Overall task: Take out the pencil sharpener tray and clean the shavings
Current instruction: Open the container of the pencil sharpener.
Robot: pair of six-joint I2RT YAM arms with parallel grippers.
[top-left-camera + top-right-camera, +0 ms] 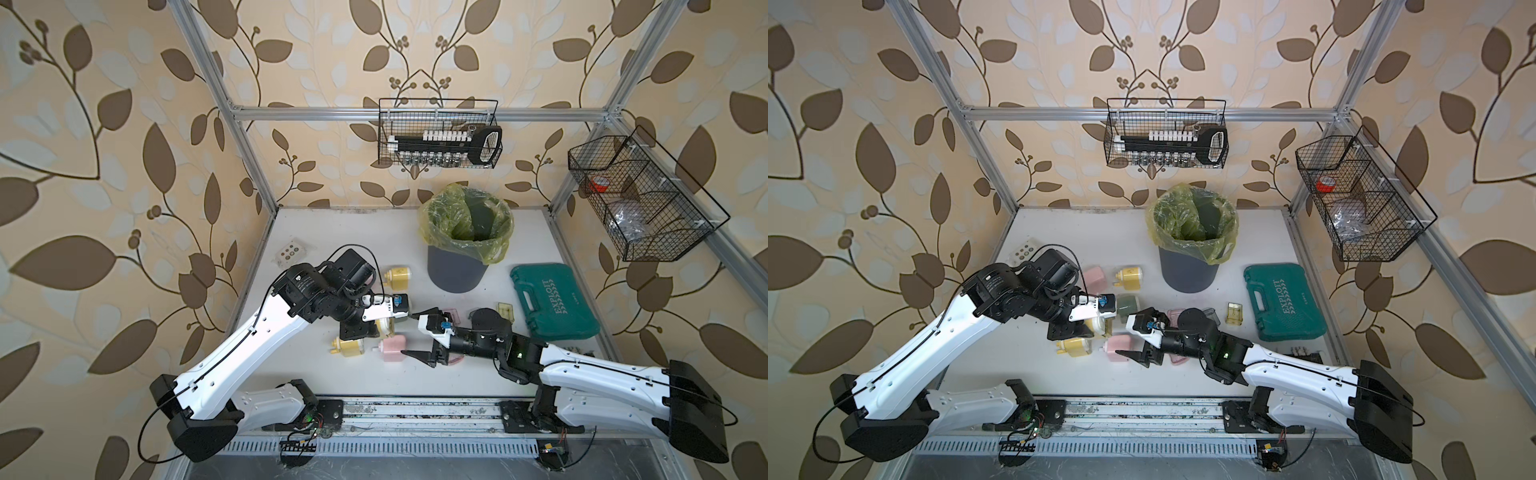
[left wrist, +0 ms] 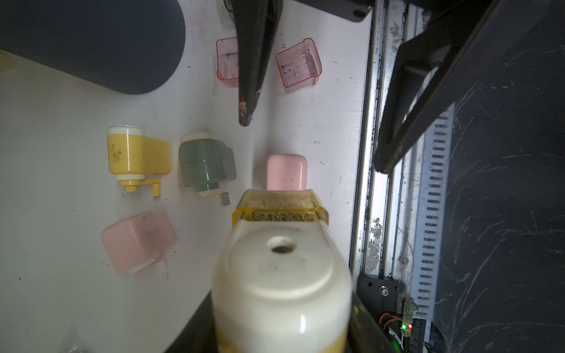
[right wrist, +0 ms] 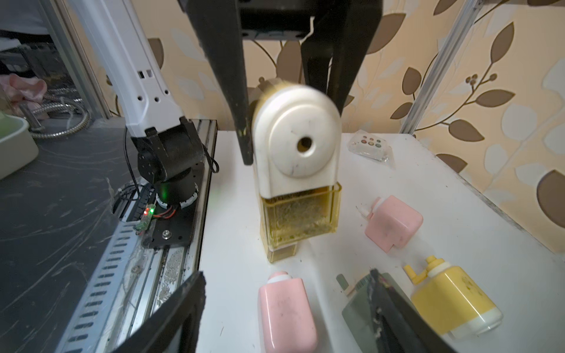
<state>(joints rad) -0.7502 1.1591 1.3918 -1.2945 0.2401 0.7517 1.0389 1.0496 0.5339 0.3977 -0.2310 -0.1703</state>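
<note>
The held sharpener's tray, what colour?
The tray is see-through yellow, best in the right wrist view.

"EXPLOIT" stands in pale capitals on the green tool case (image 1: 555,300), at four o'clock from the bin (image 1: 457,272); its smaller print is illegible.

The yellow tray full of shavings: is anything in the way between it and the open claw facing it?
A pink sharpener lies on the table just short of the yellow tray, between the open right gripper's fingers in the right wrist view. Whether the gripper clears it from above cannot be told. Nothing else intervenes.
</note>
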